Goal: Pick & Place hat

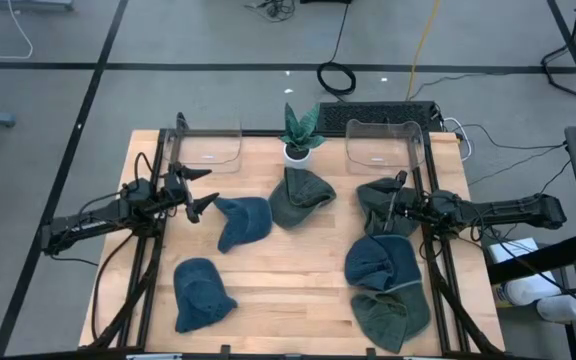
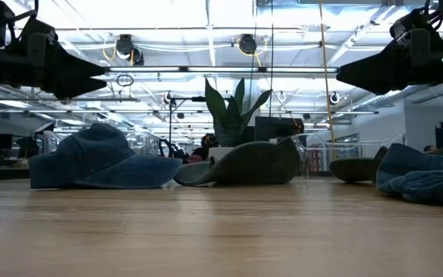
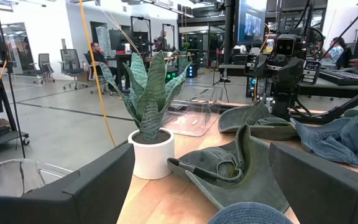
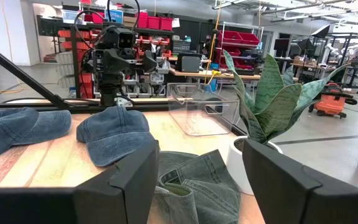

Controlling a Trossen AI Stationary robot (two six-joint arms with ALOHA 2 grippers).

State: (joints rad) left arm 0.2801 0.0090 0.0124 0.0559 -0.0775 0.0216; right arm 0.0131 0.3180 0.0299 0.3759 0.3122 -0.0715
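Hovering with my left gripper (image 1: 203,190) above the light wooden table (image 1: 288,290), fingers spread wide, nothing between them. It points toward the table's middle, just beside a blue denim cap (image 1: 242,221) that lies flat on the wood, brim toward the right.

My right gripper (image 1: 396,195) hangs over the opposite side, fingers partly apart and empty. It sits above a dark green cloth cap (image 1: 378,212), not touching it as far as I can tell.

Other hats on the table:
- olive green cap (image 1: 300,196) at centre, its crown touching the white pot of the small snake plant (image 1: 300,133) behind it;
- second blue denim cap (image 1: 201,294) near the front left;
- third blue denim cap (image 1: 381,264) on the right, overlapping a green cap (image 1: 390,318) at the front right corner.

Two clear plastic bins stand at the back edge, the left bin (image 1: 209,146) and the right bin (image 1: 385,142), one either side of the plant. No hat shows in either.

Low view: both grippers stand clear above the tabletop, hats resting below them.
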